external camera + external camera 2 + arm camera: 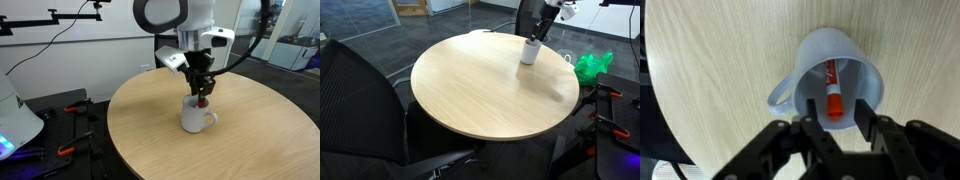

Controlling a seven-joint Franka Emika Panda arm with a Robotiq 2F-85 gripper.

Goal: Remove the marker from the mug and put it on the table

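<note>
Red marker leans inside white ceramic mug, mug on tan wood desk. My claw hangs over rim, partly open. I see fingers straddling marker's upper end, narrow gaps, nothing gripped.

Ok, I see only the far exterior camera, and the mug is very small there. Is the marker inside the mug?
Observer: Yes. In the wrist view the marker leans inside the mug, red end upward.
Operator: Is the gripper closed on it?
Observer: No. The gripper is open, one finger on each side of the red end, with gaps.
Operator: Where is the handle?
Observer: In the wrist view the handle is at the picture's left, away from the fingers.
</note>
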